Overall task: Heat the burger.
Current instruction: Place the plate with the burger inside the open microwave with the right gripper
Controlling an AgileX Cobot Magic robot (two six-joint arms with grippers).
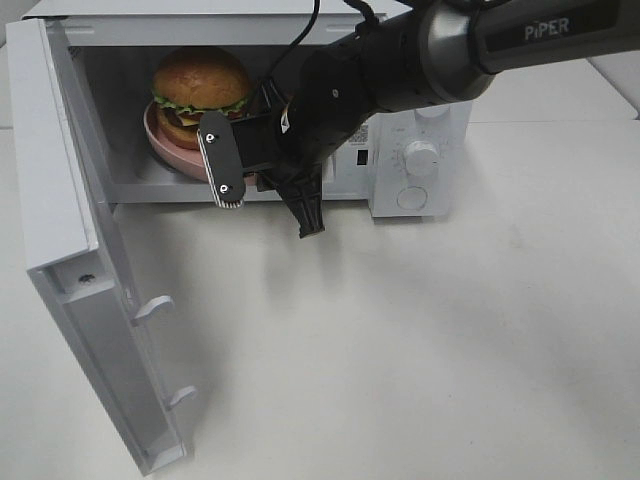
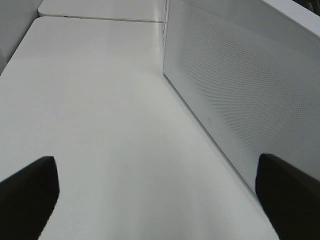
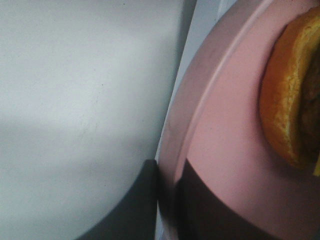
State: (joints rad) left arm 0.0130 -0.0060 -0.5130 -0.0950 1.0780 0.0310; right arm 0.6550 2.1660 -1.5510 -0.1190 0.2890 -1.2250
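Burger (image 1: 200, 85), round, with a glossy golden bun and green lettuce frill, sits farthest back. Nearest, the left pincer (image 2: 160, 200) gapes wide above the white table (image 2: 100, 125). Farther in, the black right pincer (image 3: 167, 210) pinches the near rim of the round pink plate (image 3: 225, 125). Beyond its fingertips, apart from them, the burger rests on that plate inside the open white microwave (image 1: 420, 160).

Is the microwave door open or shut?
Open. The door sticks out to the left, and you can see the burger on its pink plate inside the microwave.
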